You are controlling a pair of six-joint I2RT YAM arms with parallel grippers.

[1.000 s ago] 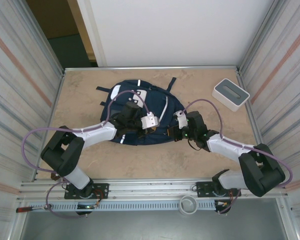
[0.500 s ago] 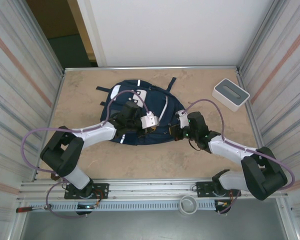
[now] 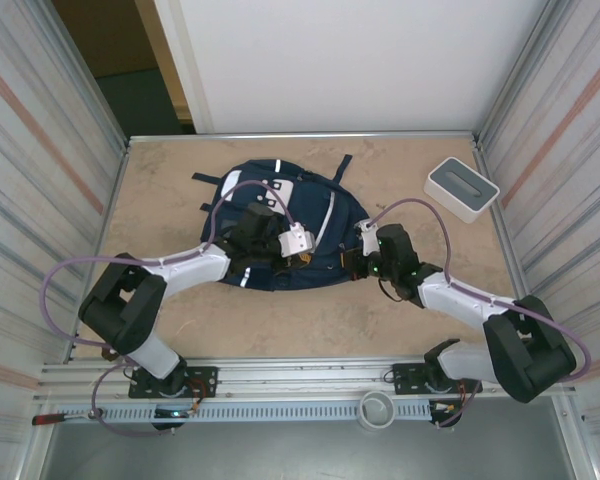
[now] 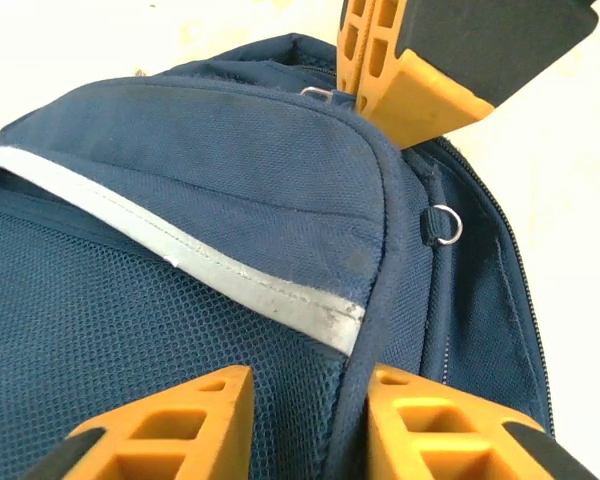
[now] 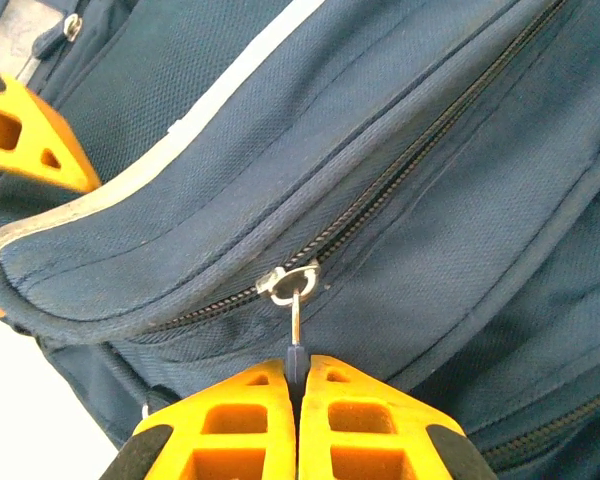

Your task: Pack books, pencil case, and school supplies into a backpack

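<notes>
One big blue backpack (image 3: 315, 192) lies flat in the middle of the surface (image 3: 410, 165), with a white box (image 3: 462, 187) well apart from it at 2 o'clock.

The bag is soft cloth. It will sag, fold and slide if you tug it, so do not grab a loose flap. The best place to take hold is the small metal zipper pull (image 5: 296, 310) on the long zipper (image 5: 420, 150). It is thin and smooth, so it could slip out of a weak pinch. Pull along the line of the zipper, not up, or the whole bag may lift.

Your right pincer (image 5: 297, 385) is pressed together on the tip of that zipper pull, at the bag's 4 o'clock edge. Your left pincer (image 4: 310, 400) sits just beside it on the bag, near 6 o'clock. Its two fingers are a little apart, with the bag's thick edge seam running between them. It does not look like a tight hold, so the bag may drag when you pull.

Your left arm comes in from 7 o'clock with its elbow bent and its wrist over the bag. Your right arm comes in low from 5 o'clock, its forearm stretched toward 10 o'clock.
</notes>
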